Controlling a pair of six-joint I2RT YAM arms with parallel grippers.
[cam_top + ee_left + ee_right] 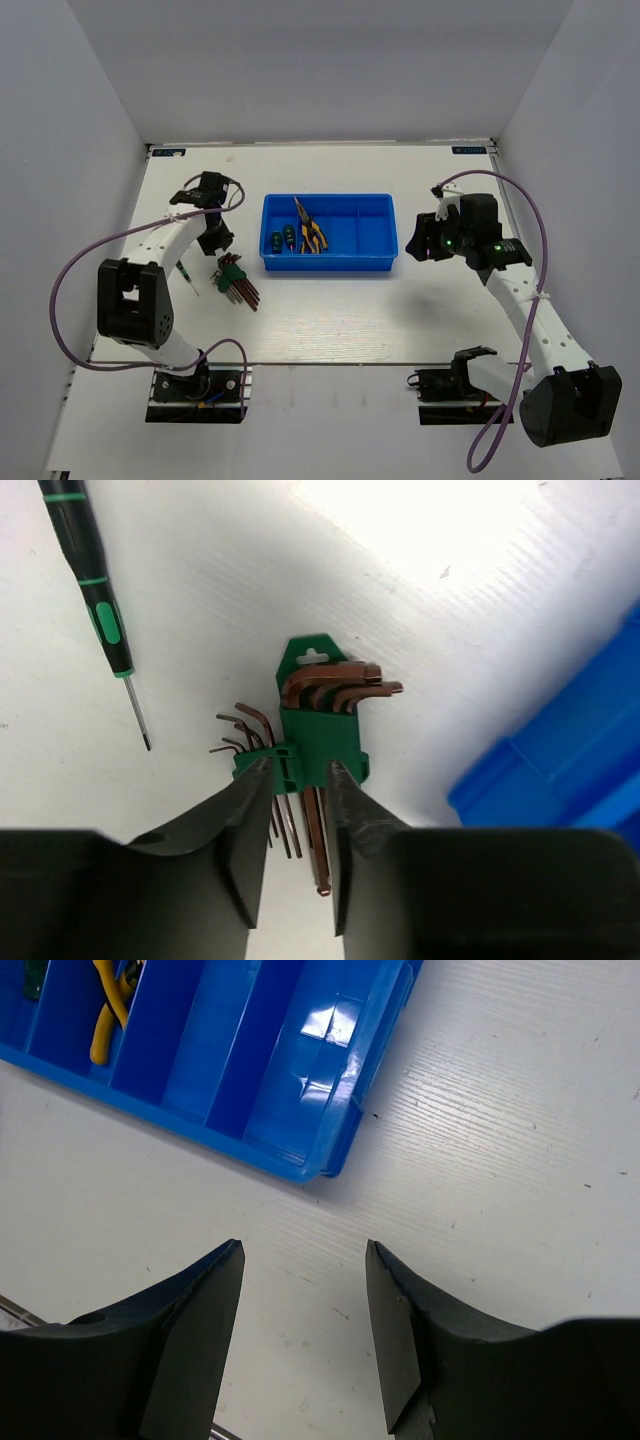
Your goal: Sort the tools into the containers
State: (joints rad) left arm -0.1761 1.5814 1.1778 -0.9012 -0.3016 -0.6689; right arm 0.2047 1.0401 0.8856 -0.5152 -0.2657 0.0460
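Left of tray (330, 266), left pincer (300, 772) angled down, hovering above hex keys (322, 718).

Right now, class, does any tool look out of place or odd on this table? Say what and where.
Two tools lie loose on the table left of the blue tray, outside its compartments: the fanned hex key set and, farther left, a thin green-and-black screwdriver.
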